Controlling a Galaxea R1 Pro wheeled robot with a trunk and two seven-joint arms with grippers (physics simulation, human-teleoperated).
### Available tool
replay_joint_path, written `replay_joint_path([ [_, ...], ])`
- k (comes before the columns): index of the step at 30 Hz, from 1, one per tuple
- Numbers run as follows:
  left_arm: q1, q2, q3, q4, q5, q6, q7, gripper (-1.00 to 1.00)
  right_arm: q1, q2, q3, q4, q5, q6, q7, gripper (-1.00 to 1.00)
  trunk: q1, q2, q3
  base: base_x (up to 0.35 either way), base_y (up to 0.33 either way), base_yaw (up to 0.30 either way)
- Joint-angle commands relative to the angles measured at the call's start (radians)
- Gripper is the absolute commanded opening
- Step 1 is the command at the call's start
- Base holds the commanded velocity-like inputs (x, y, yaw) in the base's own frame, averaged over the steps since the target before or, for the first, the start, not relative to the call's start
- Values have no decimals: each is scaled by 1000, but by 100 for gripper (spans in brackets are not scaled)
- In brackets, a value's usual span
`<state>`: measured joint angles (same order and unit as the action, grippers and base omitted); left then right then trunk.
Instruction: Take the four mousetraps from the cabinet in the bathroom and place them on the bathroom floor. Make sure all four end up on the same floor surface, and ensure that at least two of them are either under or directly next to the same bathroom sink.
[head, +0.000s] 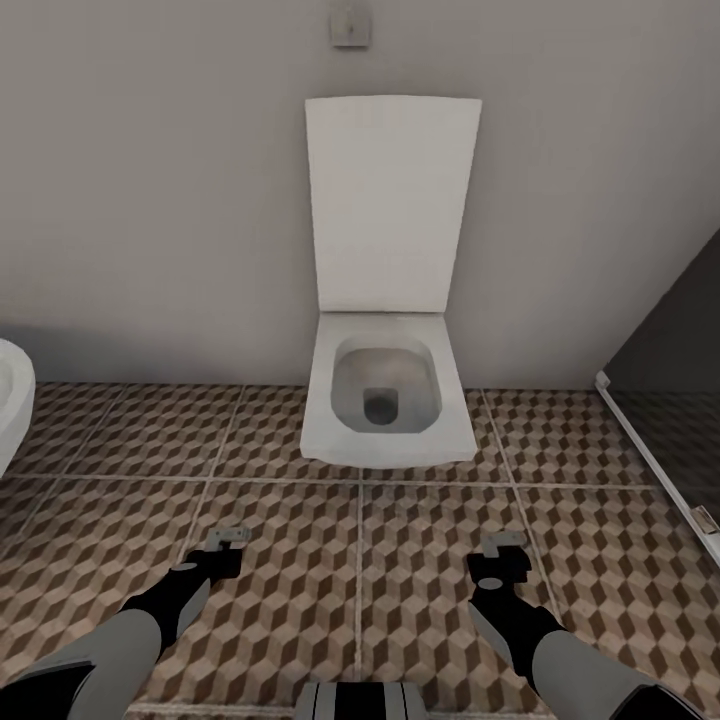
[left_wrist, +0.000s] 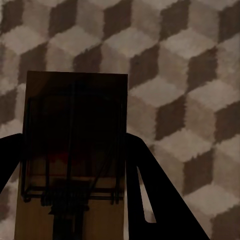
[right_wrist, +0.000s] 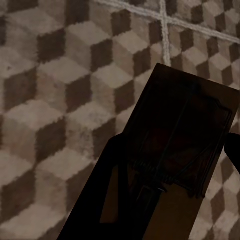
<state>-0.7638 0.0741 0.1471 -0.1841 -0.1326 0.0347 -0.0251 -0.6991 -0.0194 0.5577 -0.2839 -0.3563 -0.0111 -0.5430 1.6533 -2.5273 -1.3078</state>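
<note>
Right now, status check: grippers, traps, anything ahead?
Left gripper shut on mousetrap. Right gripper shut on second mousetrap. Both above bathroom floor. Toilet dead ahead.

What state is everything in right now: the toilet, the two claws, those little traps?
Toilet: lid raised against the wall, bowl open.
Left claw: shut on a mousetrap, held above the bathroom floor.
Right claw: shut on another mousetrap, also above the tiles.
</note>
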Motion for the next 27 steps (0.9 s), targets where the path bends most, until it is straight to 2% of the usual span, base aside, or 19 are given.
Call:
replay_joint_path([
  [1,0,0,9,-1,-13,4,-2,-100,0,-1,8,-1,-10,-1,-5,-100,0,0,-1,0,0,4],
  [10,0,0,9,-1,-13,4,-3,-100,0,-3,7,-1,-10,-4,1,-100,0,0,-1,16,-16,1],
  [19,0,1,9,-1,-13,4,-3,-100,0,-4,7,-1,-9,-4,22,-100,0,0,-1,112,-194,0],
  [27,0,1,9,-1,-13,4,-3,-100,0,-4,8,-1,-9,-4,24,-100,0,0,-1,27,-47,0],
])
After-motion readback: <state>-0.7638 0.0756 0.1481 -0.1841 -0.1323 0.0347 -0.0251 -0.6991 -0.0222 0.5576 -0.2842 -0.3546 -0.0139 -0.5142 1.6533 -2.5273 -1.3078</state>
